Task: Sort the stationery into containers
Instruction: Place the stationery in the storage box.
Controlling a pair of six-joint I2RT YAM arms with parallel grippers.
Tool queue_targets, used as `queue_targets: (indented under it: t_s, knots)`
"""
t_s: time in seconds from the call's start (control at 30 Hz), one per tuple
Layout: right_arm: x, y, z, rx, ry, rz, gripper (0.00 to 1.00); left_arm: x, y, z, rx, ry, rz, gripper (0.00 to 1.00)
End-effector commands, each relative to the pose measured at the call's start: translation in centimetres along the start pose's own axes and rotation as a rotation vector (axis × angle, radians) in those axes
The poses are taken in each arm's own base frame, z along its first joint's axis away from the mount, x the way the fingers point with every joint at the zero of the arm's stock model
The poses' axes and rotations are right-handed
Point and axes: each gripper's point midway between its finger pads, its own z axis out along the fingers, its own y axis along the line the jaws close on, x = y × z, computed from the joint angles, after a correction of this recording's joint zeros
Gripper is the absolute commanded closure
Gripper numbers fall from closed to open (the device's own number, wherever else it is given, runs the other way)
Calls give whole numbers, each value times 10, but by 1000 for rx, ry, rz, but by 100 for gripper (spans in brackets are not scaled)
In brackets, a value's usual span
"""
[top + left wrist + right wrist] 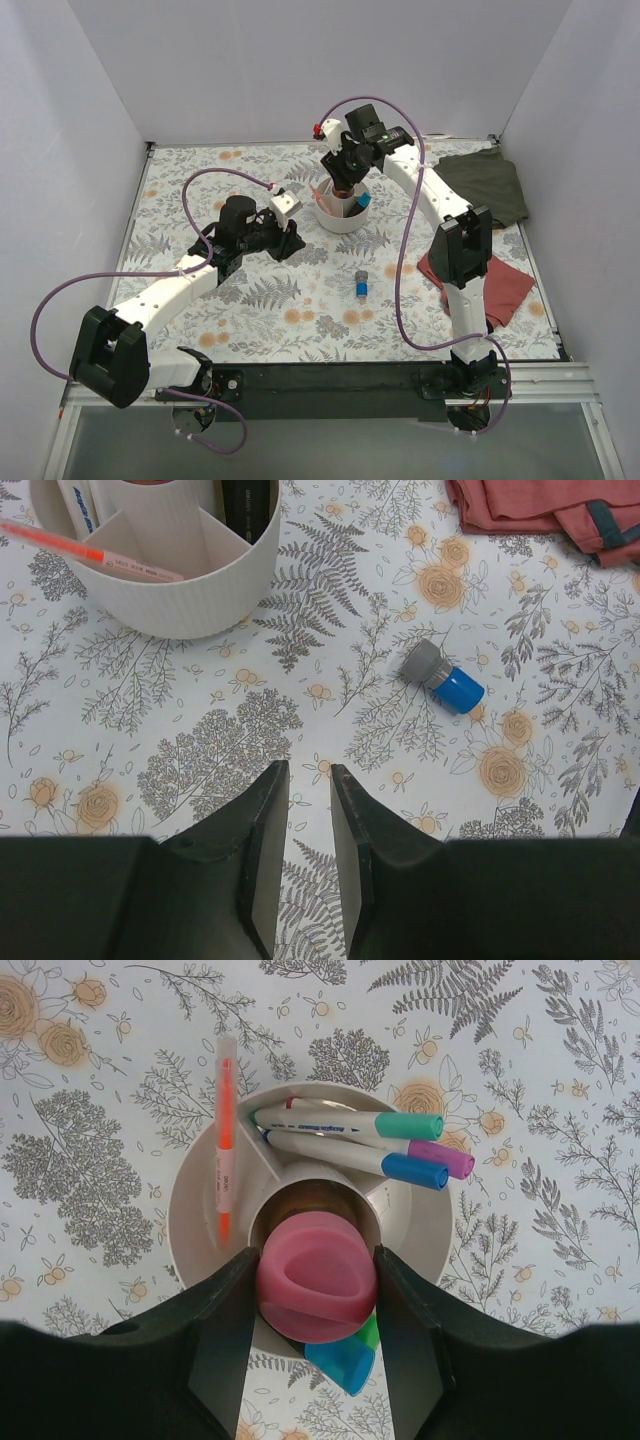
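Wide round pink object (315, 1280) clamped in right gripper (315, 1270), end seemingly inside centre tube of cup (190, 1210). Left gripper (305, 780) jaws narrowly apart, empty. Grey-blue stub (443, 677) loose on table (560, 810).

The left arm (165, 292) reaches low and forward from its base, elbow bent near the front edge. The left gripper (309, 770) points ahead and downward, jaws drawn almost together with a slim gap, holding nothing; it appears to hang well above the surface. The right arm (440, 205) stretches far forward, wrist folded so the right gripper (317, 1258) aims obliquely down, fingers clamped on a wide round pink object (315, 1290).
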Motion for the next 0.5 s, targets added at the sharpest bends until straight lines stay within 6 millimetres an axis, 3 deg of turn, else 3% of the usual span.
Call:
queue_targets:
  t_s: [0.0,0.13,0.33,0.43,0.47]
  knots:
    - [-25,-6,-23,50,-73,1,40,-9,-1,-6,11,-26,12,76]
    - [-32,-7,-34,67,-97,9,31,-10,-1,-5,9,-31,15,70]
    - [-39,-8,-58,104,-124,21,30,-15,2,-9,-14,-44,39,62]
    - [-36,2,-82,95,-139,-30,30,-18,7,-12,-45,-48,70,58]
    - [-37,7,-100,95,-161,-54,30,-17,9,-13,-56,-46,79,57]
